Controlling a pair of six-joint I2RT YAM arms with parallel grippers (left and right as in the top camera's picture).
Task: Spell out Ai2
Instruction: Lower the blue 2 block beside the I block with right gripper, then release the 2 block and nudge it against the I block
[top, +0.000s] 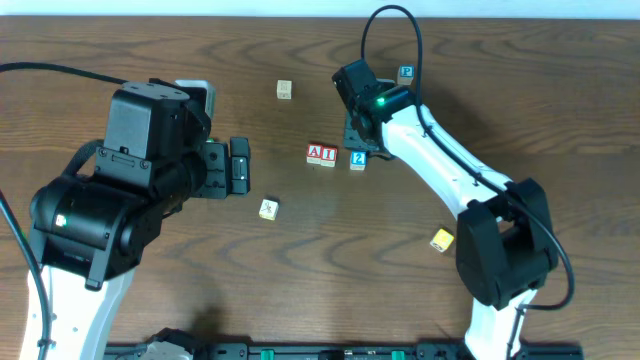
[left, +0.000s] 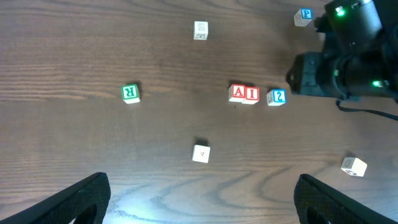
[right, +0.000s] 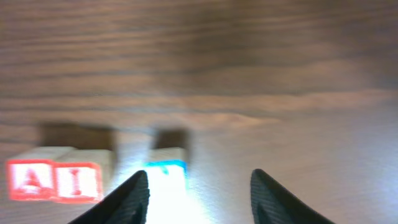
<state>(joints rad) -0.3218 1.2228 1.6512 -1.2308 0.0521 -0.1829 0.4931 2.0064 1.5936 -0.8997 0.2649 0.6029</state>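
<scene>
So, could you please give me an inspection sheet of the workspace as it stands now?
Surface: brown wooden table, no spills seen.
Job's things: A block and I block touching; 2 block next in line, across a small gap.
Clutter: P block, R block, yellow block, pale block, second pale block, all scattered apart.
Grippers: left gripper fingers apart, holding nothing; right gripper fingers apart, empty, beside the 2 block.
Cables: black cable loops above the right arm; second cable runs towards the left arm.
Surroundings: pale strip beyond the far edge.
</scene>
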